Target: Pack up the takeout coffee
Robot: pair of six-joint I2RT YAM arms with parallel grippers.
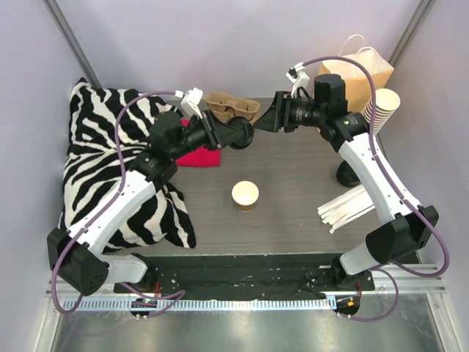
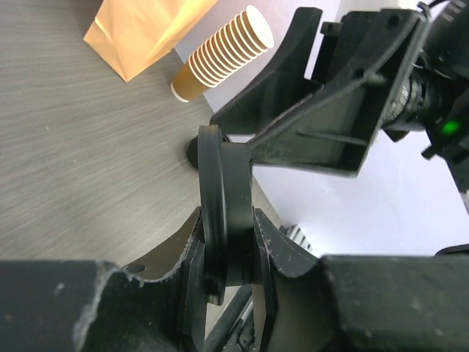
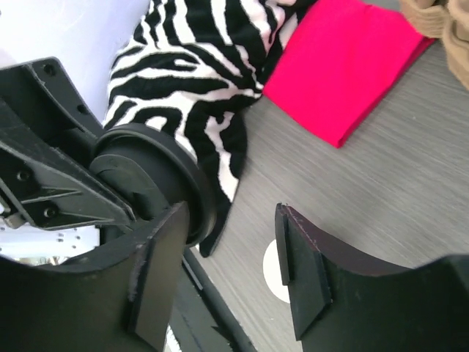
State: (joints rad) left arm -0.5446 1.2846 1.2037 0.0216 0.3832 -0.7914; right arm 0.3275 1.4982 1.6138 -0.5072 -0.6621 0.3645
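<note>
- Near right of the worktop (image 1: 293, 176): bundle of white strips (image 1: 346, 209), lying flat beside the right arm.
- Around the middle, a little toward the near side: paper cup (image 1: 245, 195), upright, open-topped, pale inside, standing free of both arms.
- Along the left edge: zebra-striped cushion (image 1: 95, 147), partly under the left arm.
- Just beyond the cushion's inner edge: pink cloth (image 1: 199, 157), flat on the worktop.
- Above the worktop, farther back than the cup: left claw (image 2: 227, 249), clenched on the black lid (image 2: 220, 198), with the lid held on edge and pinched at its rim between both fingers.
- Facing it from the right: right claw (image 3: 231, 249), released, fingers spread wide with nothing between them. One finger close against the lid's rim. Cannot tell whether touching.
- Lid therefore off the cup, held in the air well apart from it.
- Behind the two claws: pulp carrier (image 1: 233, 105), sitting near the far edge.
- Far right: stack of lidless cups (image 1: 382, 108), leaning over.
- Farthest back on the right: paper bag (image 1: 363, 77), tan with white handles, upright just beside the stack.
</note>
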